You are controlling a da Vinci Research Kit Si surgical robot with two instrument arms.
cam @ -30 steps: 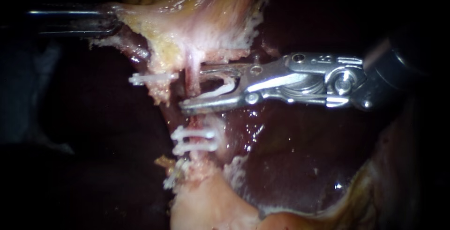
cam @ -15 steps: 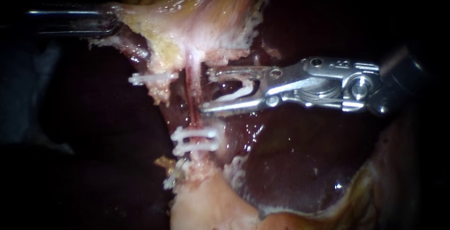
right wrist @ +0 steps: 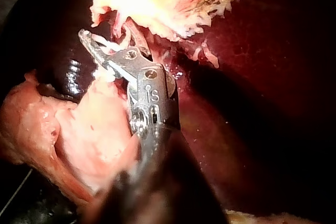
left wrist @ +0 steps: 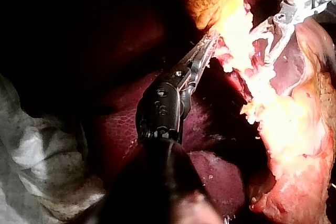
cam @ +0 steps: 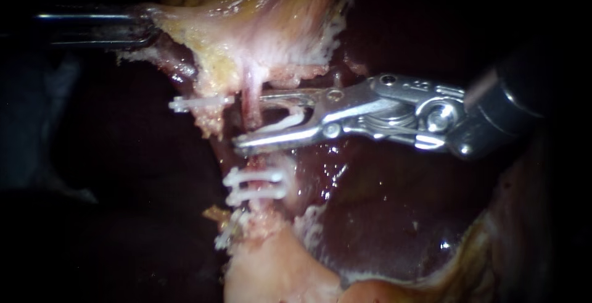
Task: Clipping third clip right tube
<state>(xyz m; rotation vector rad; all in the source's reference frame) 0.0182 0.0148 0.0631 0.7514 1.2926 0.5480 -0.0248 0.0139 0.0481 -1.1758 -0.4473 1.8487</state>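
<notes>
Dark bkgd, crumpled grey cloth (left wrist: 39,169), light concentrated mid-scene

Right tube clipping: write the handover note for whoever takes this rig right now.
Left instrument: jaws shut on pale tissue, pulling it aside.
Right instrument: jaws hold an open white clip and straddle the right tube.
Done: two clips sit on the tube below the jaws.
Left to do: close the third clip on the tube, then probably release and back out.

Right instrument (cam: 250,121): bright polished metal; clip (cam: 285,121): white plastic; liver (cam: 382,216): wet, glossy; pale tissue (cam: 246,37): rough, matt.
</notes>
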